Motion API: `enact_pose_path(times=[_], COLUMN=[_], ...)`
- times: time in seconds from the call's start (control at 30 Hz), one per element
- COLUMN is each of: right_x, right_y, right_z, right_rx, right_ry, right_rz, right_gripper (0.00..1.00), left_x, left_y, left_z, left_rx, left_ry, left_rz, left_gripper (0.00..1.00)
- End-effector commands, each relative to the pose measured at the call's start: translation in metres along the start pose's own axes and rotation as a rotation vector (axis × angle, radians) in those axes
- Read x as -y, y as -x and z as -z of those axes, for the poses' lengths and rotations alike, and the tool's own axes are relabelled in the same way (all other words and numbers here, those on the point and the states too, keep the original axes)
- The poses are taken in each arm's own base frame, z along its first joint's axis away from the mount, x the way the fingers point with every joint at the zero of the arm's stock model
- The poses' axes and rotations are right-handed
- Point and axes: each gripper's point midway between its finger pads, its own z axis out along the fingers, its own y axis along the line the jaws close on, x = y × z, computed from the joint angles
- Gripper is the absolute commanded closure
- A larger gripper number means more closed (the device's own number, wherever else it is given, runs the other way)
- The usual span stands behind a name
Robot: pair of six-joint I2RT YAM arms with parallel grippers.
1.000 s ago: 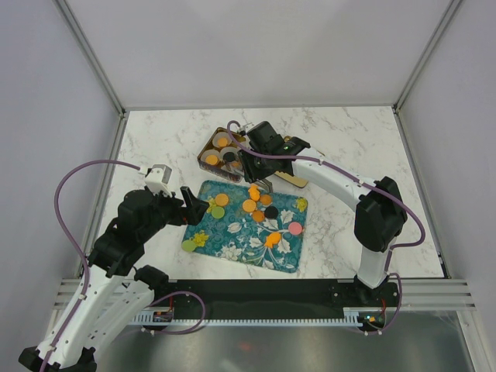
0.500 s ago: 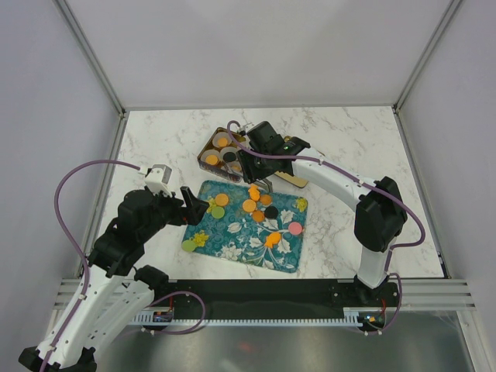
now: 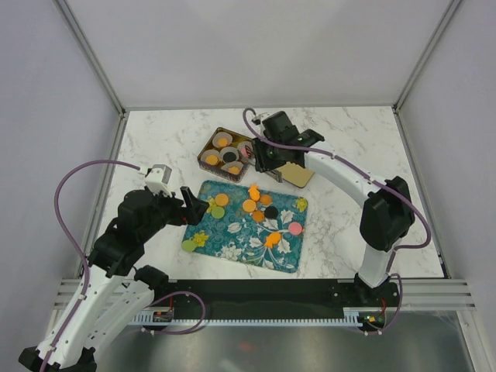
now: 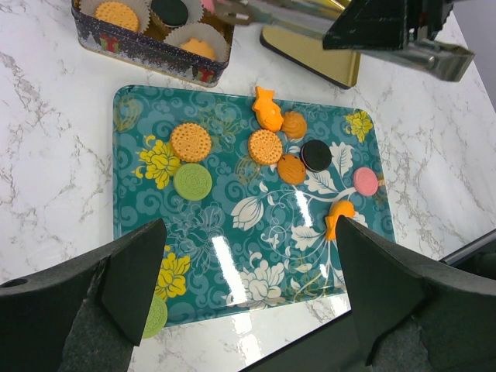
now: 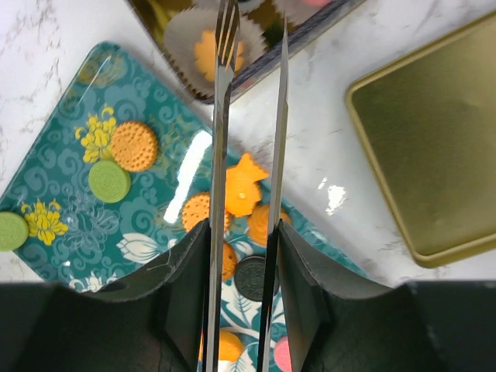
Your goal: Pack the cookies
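Observation:
Several cookies lie on the teal floral tray (image 3: 232,242): orange ones (image 3: 249,205), two green ones (image 3: 218,211), a black one (image 3: 271,211) and a pink one (image 3: 295,228). They also show in the left wrist view (image 4: 265,146). My right gripper (image 3: 261,155) is shut on metal tongs (image 5: 221,139). The tong tips reach over a paper cup holding an orange cookie (image 5: 203,54) in the tin (image 3: 204,155), with nothing between the blades. My left gripper (image 3: 190,205) is open and empty above the tray's near left edge (image 4: 128,225).
The tin (image 4: 147,48) holds paper cups with orange (image 4: 116,14) and black (image 4: 171,11) cookies. Its gold lid (image 3: 296,175) lies right of it on the marble table. One green cookie (image 3: 188,245) sits at the tray's left edge.
My right gripper with the tongs has moved slightly back and to the right, still next to the tin. The left arm has not moved.

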Motion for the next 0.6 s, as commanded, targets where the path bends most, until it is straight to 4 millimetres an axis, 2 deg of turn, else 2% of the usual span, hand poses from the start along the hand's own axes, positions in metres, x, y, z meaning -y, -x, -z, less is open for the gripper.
enact_pose_path(times=[0.0, 0.03, 0.07, 0.13, 0.17, 0.23, 0.27, 0.3, 0.33, 0.37, 0.4, 0.43, 0.47, 0.5, 0.53, 0.57], right_x=[0.017, 0.023, 0.041, 0.062, 0.085, 0.113, 0.140, 0.156, 0.172, 0.204, 0.220, 0.233, 0.257, 0.266, 0.272, 0.295], right_y=[0.042, 0.043, 0.045, 0.042, 0.043, 0.033, 0.035, 0.021, 0.016, 0.010, -0.005, -0.013, -0.017, -0.034, -0.034, -0.046], right_z=[0.045, 0.049, 0.053, 0.064, 0.070, 0.080, 0.094, 0.091, 0.095, 0.102, 0.100, 0.099, 0.103, 0.096, 0.091, 0.093], right_rx=[0.160, 0.166, 0.177, 0.192, 0.209, 0.222, 0.264, 0.248, 0.257, 0.281, 0.268, 0.273, 0.306, 0.291, 0.318, 0.326], right_ry=[0.014, 0.005, -0.021, -0.049, -0.082, -0.125, -0.167, -0.196, -0.226, -0.286, -0.327, -0.351, -0.388, -0.403, -0.409, -0.448], right_rz=[-0.044, -0.052, -0.079, -0.114, -0.156, -0.210, -0.264, -0.303, -0.337, -0.396, -0.445, -0.480, -0.532, -0.585, -0.603, -0.662], right_gripper=[0.54, 0.54, 0.54, 0.54, 0.54, 0.54, 0.54, 0.53, 0.53, 0.52, 0.52, 0.52, 0.52, 0.51, 0.51, 0.51], left_x=[0.000, 0.000, 0.000, 0.001, 0.001, 0.002, 0.003, 0.003, 0.004, 0.004, 0.004, 0.005, 0.006, 0.006, 0.007, 0.008], left_y=[0.003, 0.004, 0.004, 0.005, 0.005, 0.003, 0.003, 0.003, 0.002, 0.003, 0.003, 0.003, 0.003, 0.004, 0.004, 0.004], left_z=[-0.001, 0.000, 0.000, 0.001, 0.000, 0.000, 0.000, 0.000, 0.000, 0.000, 0.000, 0.000, 0.001, 0.001, 0.002, 0.002], left_rx=[0.016, 0.020, 0.019, 0.020, 0.019, 0.014, 0.011, 0.011, 0.007, 0.010, 0.010, 0.008, 0.010, 0.014, 0.017, 0.018], left_ry=[0.000, -0.003, -0.002, -0.005, -0.008, -0.013, -0.018, -0.020, -0.023, -0.024, -0.027, -0.032, -0.034, -0.037, -0.043, -0.045], left_rz=[-0.027, -0.027, -0.026, -0.029, -0.029, -0.029, -0.030, -0.030, -0.032, -0.030, -0.032, -0.032, -0.034, -0.034, -0.034, -0.036], left_gripper=[0.02, 0.02, 0.02, 0.02, 0.02, 0.02, 0.02, 0.02, 0.02, 0.02, 0.02, 0.02, 0.02, 0.02, 0.02, 0.02])
